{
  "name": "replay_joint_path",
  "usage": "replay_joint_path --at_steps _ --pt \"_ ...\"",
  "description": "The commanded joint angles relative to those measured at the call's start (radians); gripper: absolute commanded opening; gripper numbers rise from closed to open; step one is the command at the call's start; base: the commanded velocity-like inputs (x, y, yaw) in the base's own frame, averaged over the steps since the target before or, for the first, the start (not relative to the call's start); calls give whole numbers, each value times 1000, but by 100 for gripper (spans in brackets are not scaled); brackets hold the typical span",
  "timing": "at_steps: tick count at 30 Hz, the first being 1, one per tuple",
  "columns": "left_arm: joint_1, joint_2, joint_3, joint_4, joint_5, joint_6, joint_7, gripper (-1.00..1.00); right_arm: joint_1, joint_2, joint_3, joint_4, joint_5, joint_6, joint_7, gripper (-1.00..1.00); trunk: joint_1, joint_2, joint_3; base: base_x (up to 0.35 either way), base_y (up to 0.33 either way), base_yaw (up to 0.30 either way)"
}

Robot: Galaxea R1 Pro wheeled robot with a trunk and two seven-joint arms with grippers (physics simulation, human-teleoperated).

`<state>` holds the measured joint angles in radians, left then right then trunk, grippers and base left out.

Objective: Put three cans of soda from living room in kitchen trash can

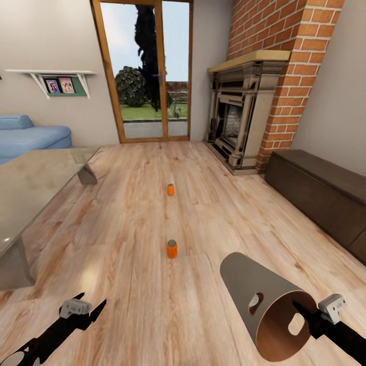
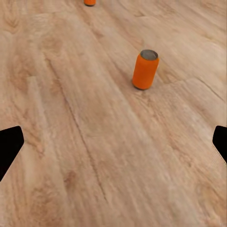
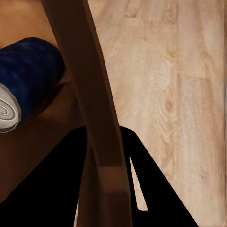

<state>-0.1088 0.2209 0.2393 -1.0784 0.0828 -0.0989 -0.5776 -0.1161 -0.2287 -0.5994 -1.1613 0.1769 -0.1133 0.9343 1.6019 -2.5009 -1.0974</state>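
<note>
Tash can [image 1: 264,305] rim between right fingers [image 3: 142,189], blue soda can [image 3: 28,85] inside; left fingers [image 2: 9,146] wide, empty.

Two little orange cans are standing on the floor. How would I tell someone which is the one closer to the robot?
Start at the wood-framed glass doors and come back along the wood floor toward the robot. The first orange can is the far one; go on to the second orange can, upright, level with the tilted grey bin. It is nearer the left gripper and looks larger.

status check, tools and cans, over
Right tool shut on bin rim, blue can inside. Left tool open, empty. Two orange cans upright on floor, path clear.
</note>
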Motion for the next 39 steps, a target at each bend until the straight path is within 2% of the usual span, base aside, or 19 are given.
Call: replay_joint_path --at_steps 1,39 --pt "0 0 0 0 0 0 0 100 0 0 0 -1 -7 0 0 -100 0 0 0 275 -200 0" --pt "0 0 1 10 0 0 1 100 1 3 1 9 -5 -4 -1 -100 0 0 0 284 -181 0"
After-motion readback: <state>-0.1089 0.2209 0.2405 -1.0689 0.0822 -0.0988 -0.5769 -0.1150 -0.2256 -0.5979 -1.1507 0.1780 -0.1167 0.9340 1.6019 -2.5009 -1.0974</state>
